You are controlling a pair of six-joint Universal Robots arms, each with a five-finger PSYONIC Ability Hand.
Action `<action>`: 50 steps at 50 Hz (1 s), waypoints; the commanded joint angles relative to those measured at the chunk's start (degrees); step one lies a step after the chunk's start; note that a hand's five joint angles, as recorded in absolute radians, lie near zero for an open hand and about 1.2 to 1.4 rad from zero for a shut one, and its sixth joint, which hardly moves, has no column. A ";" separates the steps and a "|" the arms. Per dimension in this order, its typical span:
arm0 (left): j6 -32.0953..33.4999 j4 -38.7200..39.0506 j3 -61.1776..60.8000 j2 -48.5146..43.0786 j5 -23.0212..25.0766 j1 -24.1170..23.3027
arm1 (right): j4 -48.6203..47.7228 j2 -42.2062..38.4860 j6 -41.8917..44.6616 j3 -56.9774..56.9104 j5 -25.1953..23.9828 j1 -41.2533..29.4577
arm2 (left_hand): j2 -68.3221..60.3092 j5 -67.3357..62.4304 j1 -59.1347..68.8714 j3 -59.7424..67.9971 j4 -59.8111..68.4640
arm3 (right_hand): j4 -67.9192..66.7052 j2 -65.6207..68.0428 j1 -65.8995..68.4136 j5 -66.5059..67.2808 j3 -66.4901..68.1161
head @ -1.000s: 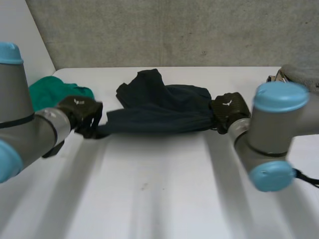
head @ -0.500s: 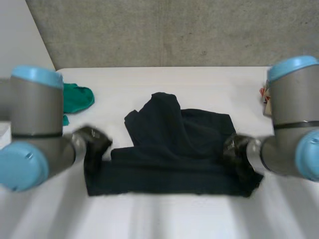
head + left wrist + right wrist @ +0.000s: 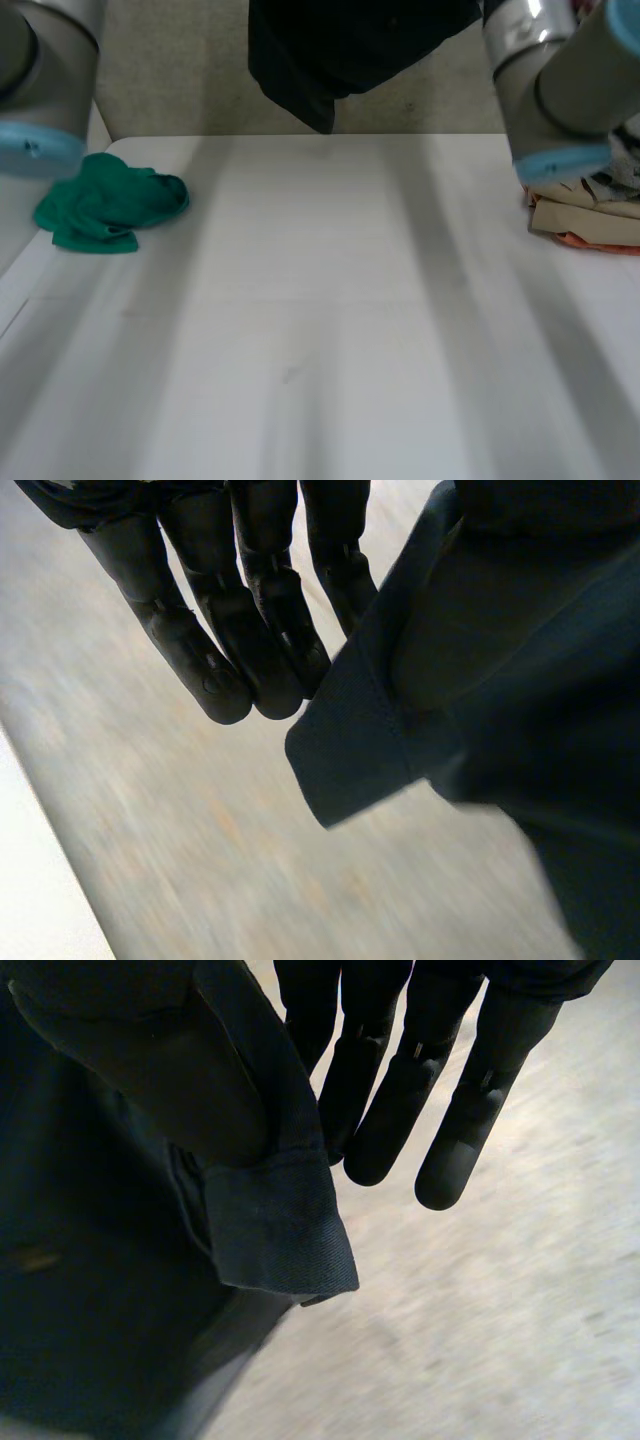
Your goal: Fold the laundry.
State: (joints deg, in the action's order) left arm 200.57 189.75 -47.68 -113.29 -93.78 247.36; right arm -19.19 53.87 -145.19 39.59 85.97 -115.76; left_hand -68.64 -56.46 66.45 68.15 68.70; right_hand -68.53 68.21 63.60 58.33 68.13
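Holding the dark garment (image 3: 350, 50) aloft, we see left hand (image 3: 240, 630) and right hand (image 3: 400, 1090) pinching a hem beside straight fingers (image 3: 200, 670); let's lower it evenly, taut, flat onto the desk (image 3: 320, 300).

1. Table (image 3: 320, 330): backed by wall (image 3: 180, 90) along its far edge.
2. Crumpled cloth (image 3: 105, 205): on table, at left edge, near far left corner.
3. Folded stack (image 3: 590, 215): on table, at right edge, toward far right corner, partly behind right arm (image 3: 550, 90).
4. Garment (image 3: 345, 45): hanging clear of table, above middle of far edge, in front of wall, between left arm (image 3: 50, 60) and right arm.
5. Left hand (image 3: 235, 600): at one end of garment, hemmed corner just beside fingertips (image 3: 225, 690).
6. Right hand (image 3: 400, 1070): at opposite end of garment, hemmed corner just beside fingertips (image 3: 440, 1180).
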 commanded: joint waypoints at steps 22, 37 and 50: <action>7.91 -15.01 -38.54 -2.91 -3.96 -4.96 | 21.01 -0.99 5.79 35.45 -4.94 3.08 | -11.36 -13.54 13.55 11.85 11.30 | -11.47 11.79 16.40 11.67 11.87; 17.75 -38.14 -50.41 6.32 0.00 -7.51 | 53.65 15.90 20.47 52.24 -7.04 5.54 | -11.36 -13.54 13.55 11.85 11.30 | -11.47 11.79 16.40 11.67 11.87; 14.42 -23.65 -32.32 5.47 2.37 -4.61 | 37.30 14.07 15.12 56.92 -5.29 4.84 | 58.64 56.46 -56.45 -58.15 -58.70 | -11.47 11.79 16.40 11.67 11.87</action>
State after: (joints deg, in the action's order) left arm 217.52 156.56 -89.88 -103.50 -92.88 240.60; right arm 24.81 70.45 -126.44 96.17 77.94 -109.99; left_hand -11.90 -2.76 11.60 11.97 11.55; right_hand -68.54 68.36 63.60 58.34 68.13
